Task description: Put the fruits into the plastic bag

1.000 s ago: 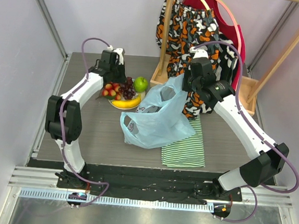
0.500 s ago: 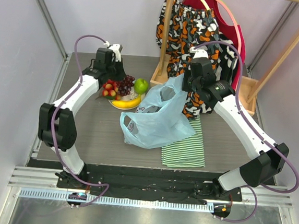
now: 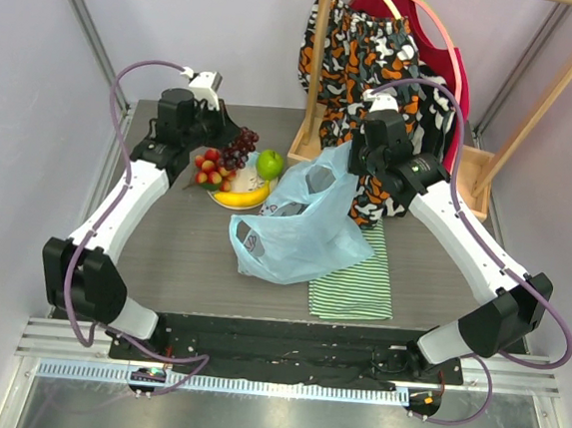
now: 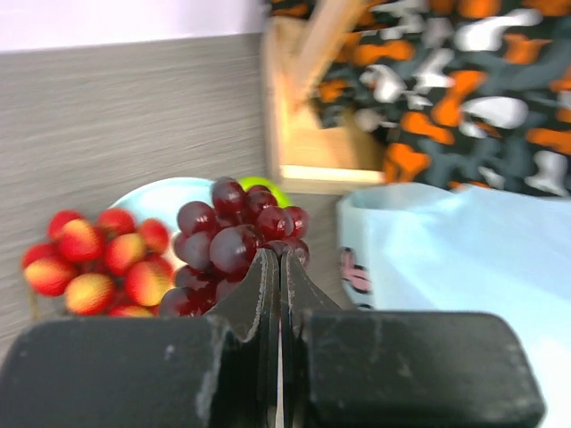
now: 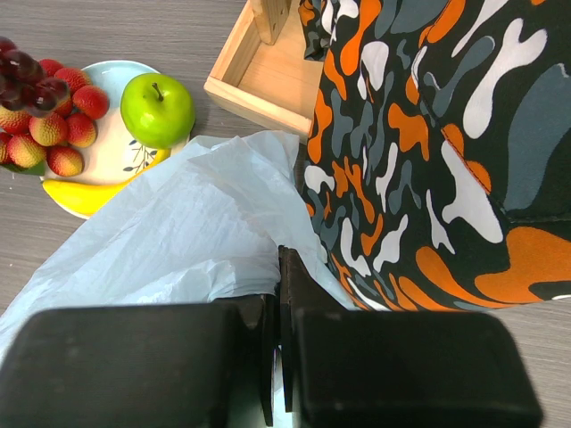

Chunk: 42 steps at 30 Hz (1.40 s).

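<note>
My left gripper (image 3: 223,136) is shut on the stem of the dark purple grapes (image 3: 239,150) and holds them above the pale plate (image 3: 252,183); the bunch hangs at my fingertips (image 4: 268,267) in the left wrist view (image 4: 234,239). On the plate lie the green apple (image 3: 269,161), the yellow banana (image 3: 239,198) and the red lychees (image 3: 210,170). My right gripper (image 3: 355,162) is shut on the upper edge of the light-blue plastic bag (image 3: 300,225) and holds it up, to the right of the plate. The right wrist view shows the bag (image 5: 178,241), apple (image 5: 158,109) and grapes (image 5: 27,78).
A green-and-white striped cloth (image 3: 356,275) lies under the bag's right side. A wooden rack (image 3: 319,67) with an orange, black and white patterned garment (image 3: 365,56) stands at the back right, its wooden base (image 5: 268,80) close to the apple.
My left gripper has lifted the grapes off the plate and the arm has swung back to the left. The right arm and the bag have not moved.
</note>
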Motion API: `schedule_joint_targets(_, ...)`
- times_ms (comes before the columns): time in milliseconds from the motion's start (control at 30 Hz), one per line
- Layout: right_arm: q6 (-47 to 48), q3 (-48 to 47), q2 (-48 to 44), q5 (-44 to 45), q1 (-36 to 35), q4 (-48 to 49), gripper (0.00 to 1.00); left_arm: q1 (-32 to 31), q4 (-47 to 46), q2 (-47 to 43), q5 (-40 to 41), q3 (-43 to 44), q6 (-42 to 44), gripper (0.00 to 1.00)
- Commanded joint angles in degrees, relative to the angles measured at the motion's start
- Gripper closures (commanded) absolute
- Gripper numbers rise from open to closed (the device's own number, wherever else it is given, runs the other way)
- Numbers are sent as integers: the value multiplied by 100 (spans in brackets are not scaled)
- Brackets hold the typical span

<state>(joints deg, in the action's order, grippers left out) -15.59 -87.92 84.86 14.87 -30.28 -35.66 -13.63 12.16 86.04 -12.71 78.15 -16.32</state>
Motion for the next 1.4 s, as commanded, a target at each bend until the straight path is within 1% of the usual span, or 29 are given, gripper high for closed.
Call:
schedule_joint_targets(0, -49, -261, -128, 7, 14, 42, 99, -192, -768, -658, -1109, 25, 32, 100)
schedule_joint_targets(67, -31, -287, -145, 15, 5, 24, 99, -307, -847, -904, -1547, -1, 58, 100)
schedule_joint_targets(167, -5, -331, -171, 24, 14, -2, 99, -439, -1128, -1282, -1935, -142, -116, 100)
schedule_joint_targets(233, 4, -340, -198, 33, 5, -2, 99, -456, -1181, -1475, -2086, -195, -284, 100)
schedule_joint_targets(300, 4, -331, -259, 42, 5, -11, 99, -465, -1172, -1862, -2261, -282, -451, 100)
schedule_joint_targets(367, 4, -314, -303, 42, 5, -2, 99, -518, -1181, -2282, -2245, -554, -478, 100)
schedule_joint_targets(500, 13, -296, -347, -2, 14, -2, 99, -588, -1085, -2759, -2341, -1108, -732, 100)
schedule_joint_targets(533, 13, -305, -339, -37, 14, -11, 99, -632, -1076, -2794, -2333, -1300, -759, 100)
schedule_joint_targets(667, -31, -278, -330, -134, 5, 24, 99, -685, -935, -2917, -2341, -1609, -838, 100)
schedule_joint_targets(900, -58, -182, -426, -125, 14, 50, 99, -694, -882, -3137, -2464, -1900, -856, 100)
schedule_joint_targets(1000, -84, -182, -444, -125, 14, 50, 99, -746, -874, -3041, -2736, -1909, -882, 100)
schedule_joint_targets(1133, -102, -155, -444, -134, 5, 68, 99, -896, -882, -2830, -2789, -1882, -812, 100)
schedule_joint_targets(1233, -111, -138, -453, -143, 5, 68, 99, -1045, -891, -2672, -2746, -1847, -786, 100)
schedule_joint_targets(1367, -128, -103, -479, -143, 14, 94, 99, -1352, -979, -2356, -2482, -1760, -741, 100)
